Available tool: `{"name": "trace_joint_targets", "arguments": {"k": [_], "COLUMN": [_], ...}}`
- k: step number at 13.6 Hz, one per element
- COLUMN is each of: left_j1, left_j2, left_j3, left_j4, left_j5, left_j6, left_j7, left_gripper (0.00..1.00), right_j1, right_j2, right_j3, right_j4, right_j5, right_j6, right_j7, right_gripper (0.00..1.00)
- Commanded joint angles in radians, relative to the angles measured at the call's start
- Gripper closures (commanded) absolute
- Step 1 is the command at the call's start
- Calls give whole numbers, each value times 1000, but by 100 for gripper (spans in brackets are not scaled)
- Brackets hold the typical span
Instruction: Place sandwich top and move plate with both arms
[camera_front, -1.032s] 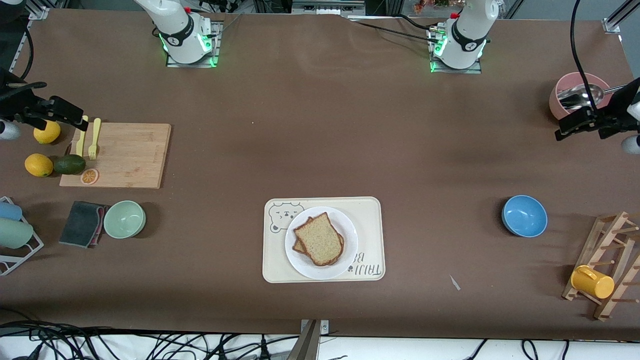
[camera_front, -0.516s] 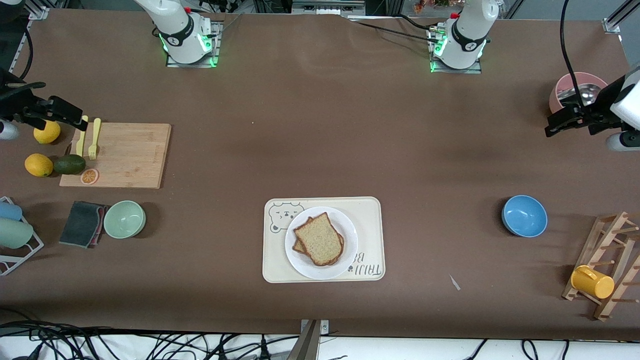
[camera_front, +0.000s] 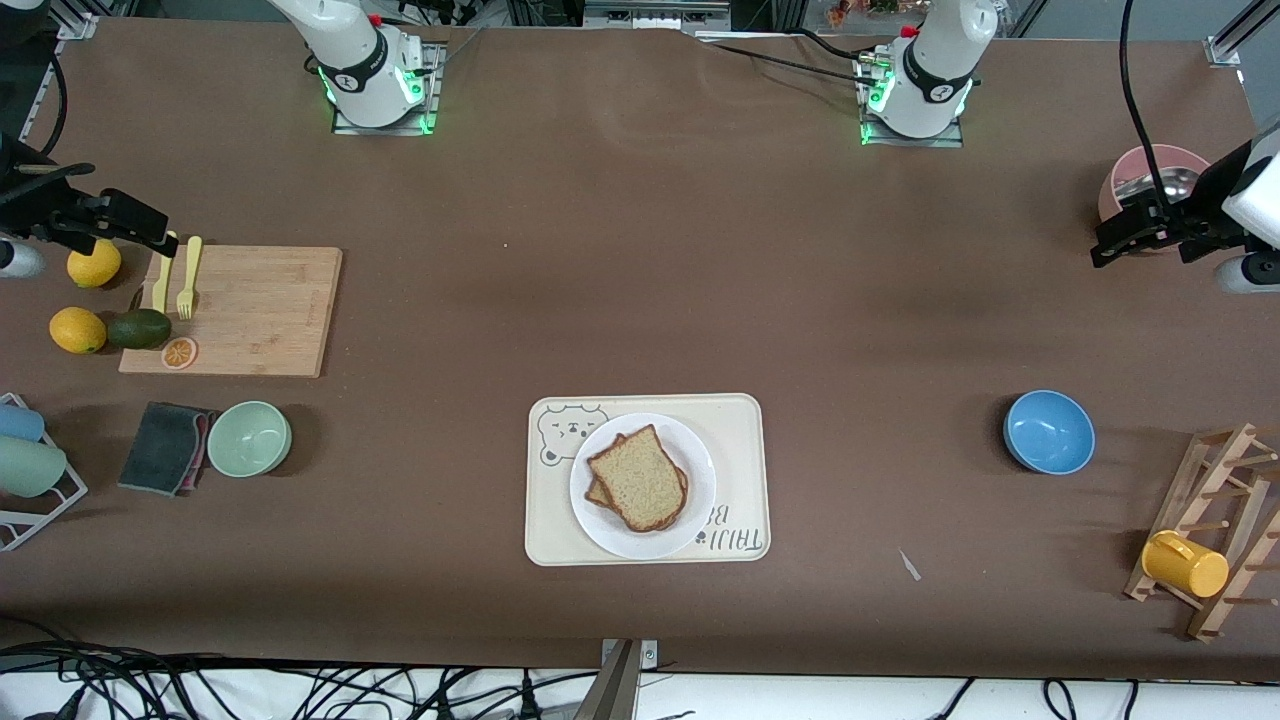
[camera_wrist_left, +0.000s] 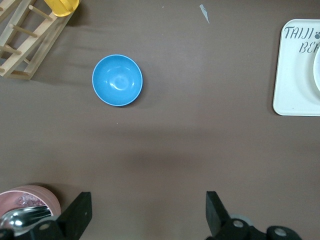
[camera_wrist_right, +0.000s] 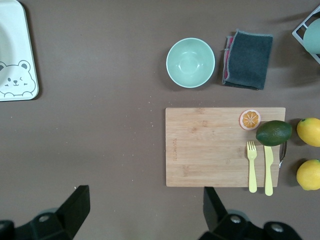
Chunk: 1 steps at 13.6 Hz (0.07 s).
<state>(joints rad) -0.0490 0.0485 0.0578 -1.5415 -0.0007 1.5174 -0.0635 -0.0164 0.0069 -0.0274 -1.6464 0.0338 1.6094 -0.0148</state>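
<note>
Already the sandwich top (camera_front: 637, 478) lies stacked on the plate (camera_front: 694, 453); moving it is done. Left tool (camera_front: 1135, 232) and right tool (camera_front: 125, 222) hover spread, empty, at the desk's ends.

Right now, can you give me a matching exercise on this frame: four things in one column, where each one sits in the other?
Things:
1. sandwich top
2. plate
3. fork
4. yellow cup

Places:
A. on the cutting board
B. on the wooden rack
C. on the tray
D. on the lower slice, on the plate

Pairs: 1-D, 2-C, 3-A, 4-B
</note>
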Motion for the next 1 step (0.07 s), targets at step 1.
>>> {"name": "trace_joint_targets", "arguments": {"k": [1], "left_j1": [-14], "left_j2": [-22], "left_j3": [4], "left_j4": [-12], "left_j5": [24], "left_j6": [-13], "left_j7": [2], "left_gripper": [0], "right_j1": [-8], "right_j2": [-1], "right_j3": [3], "right_j4": [14], "right_j5": [5], "right_j6": [-17], "right_j7": [-4], "right_gripper": [0]}}
